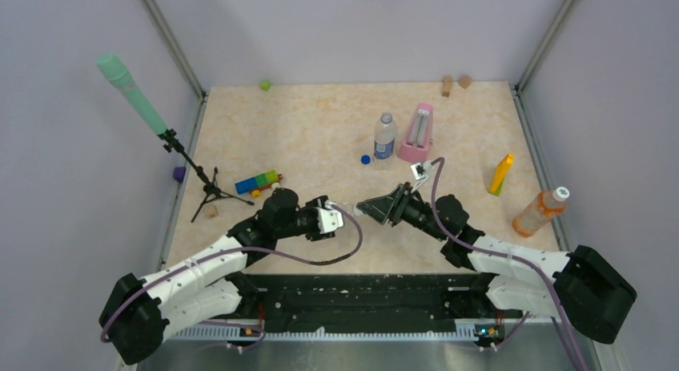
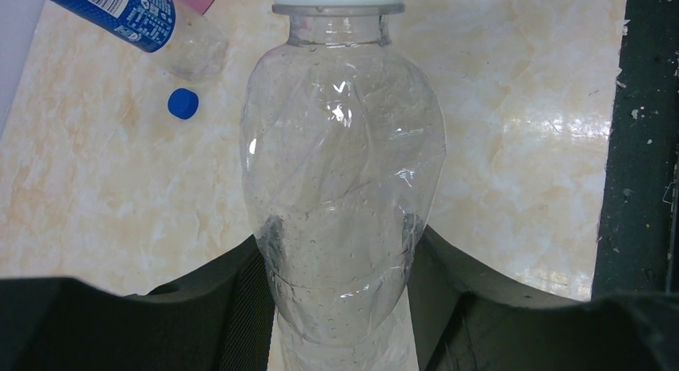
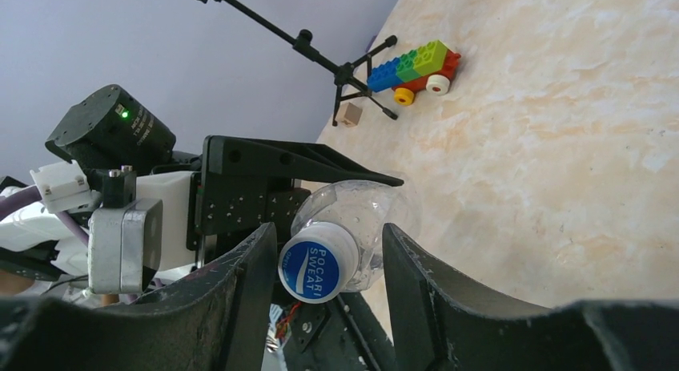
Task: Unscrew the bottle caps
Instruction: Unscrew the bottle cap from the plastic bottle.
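Left claw (image 2: 340,255) is clamping the lower body of the plain clear bottle (image 2: 344,147). It is holding the bottle on its side, apparently lifted off the surface (image 1: 320,122), over the middle of the near edge, with the neck pointing at the right claw (image 3: 330,235). That claw is standing narrow round the white cap (image 3: 316,267). One finger is touching the cap's side and the other seems to be leaving a sliver of gap, so I cannot tell whether it is gripping.

By the look of it, this cap is the one being unscrewed. The next move is calling for a firm pinch on the cap and a turn of the right wrist, with the left side stopping the thin, creased bottle from spinning.

Farther out, toward the middle of the surface, a blue cap (image 1: 365,159) is lying loose just beside the standing blue-label bottle (image 1: 385,139), so that one looks done. Near the right edge the orange bottle (image 1: 535,215) is standing with its pale cap (image 1: 562,193) on, well apart from both claws.
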